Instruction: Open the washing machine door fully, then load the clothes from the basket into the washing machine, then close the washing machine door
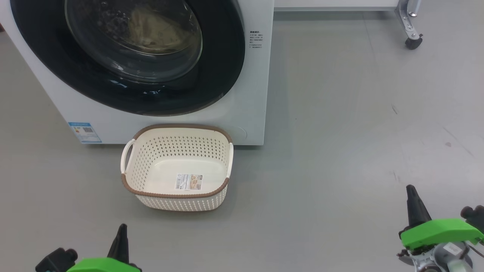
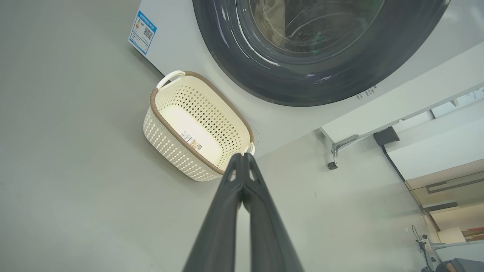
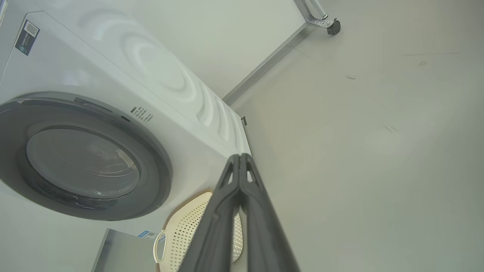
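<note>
The white washing machine [image 1: 249, 94] stands at the upper left of the head view, and its black-rimmed round door [image 1: 227, 49] lies flat against the front, closed. Behind the glass I see the cream-yellow clothes [image 1: 159, 30] inside the drum. The cream perforated basket [image 1: 177, 151] sits on the floor right in front of the machine, holding nothing but its bottom sticker. My left gripper [image 1: 121, 230] is shut at the lower left, well short of the basket. My right gripper [image 1: 412, 192] is shut at the lower right, far from the machine. Both wrist views show fingers pressed together.
Grey floor [image 1: 340, 132] spreads wide to the right of the machine. A metal leg with a black caster [image 1: 413, 41] stands at the upper right. A blue label [image 1: 84, 132] marks the machine's lower left corner.
</note>
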### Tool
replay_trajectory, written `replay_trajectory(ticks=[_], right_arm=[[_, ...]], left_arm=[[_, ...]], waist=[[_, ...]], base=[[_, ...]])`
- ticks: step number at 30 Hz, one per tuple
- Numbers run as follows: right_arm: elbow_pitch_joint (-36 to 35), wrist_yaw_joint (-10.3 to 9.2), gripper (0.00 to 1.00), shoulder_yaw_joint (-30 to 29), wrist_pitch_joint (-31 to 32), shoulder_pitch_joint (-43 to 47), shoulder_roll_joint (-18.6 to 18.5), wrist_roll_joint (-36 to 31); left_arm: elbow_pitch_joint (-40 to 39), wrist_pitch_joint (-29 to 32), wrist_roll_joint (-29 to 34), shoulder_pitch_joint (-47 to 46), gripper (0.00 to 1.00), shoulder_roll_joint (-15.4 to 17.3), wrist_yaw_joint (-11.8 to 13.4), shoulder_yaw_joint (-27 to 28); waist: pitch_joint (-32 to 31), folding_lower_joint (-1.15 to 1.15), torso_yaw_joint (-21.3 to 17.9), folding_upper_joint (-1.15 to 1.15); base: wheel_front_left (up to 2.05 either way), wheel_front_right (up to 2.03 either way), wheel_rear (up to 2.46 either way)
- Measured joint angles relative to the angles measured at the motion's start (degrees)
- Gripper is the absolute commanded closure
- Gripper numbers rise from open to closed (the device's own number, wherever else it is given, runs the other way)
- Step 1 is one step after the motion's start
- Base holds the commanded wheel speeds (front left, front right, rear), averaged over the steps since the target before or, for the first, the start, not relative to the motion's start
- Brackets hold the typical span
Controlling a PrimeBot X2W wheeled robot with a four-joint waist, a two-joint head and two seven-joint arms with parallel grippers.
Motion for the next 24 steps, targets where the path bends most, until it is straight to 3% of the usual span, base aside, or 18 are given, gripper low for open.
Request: replay_trajectory(ticks=[24], right_arm=[[-1.0,-0.01,1.0,-0.7,4.0,0.0,0.0,14.7]], left_arm=[[-0.7,3.6,-11.7,-0.3,1.0,-1.0,0.0,3.7]], waist=[[-0.1,0.0,0.1,0.0]], base=[[0.0,0.0,0.0]])
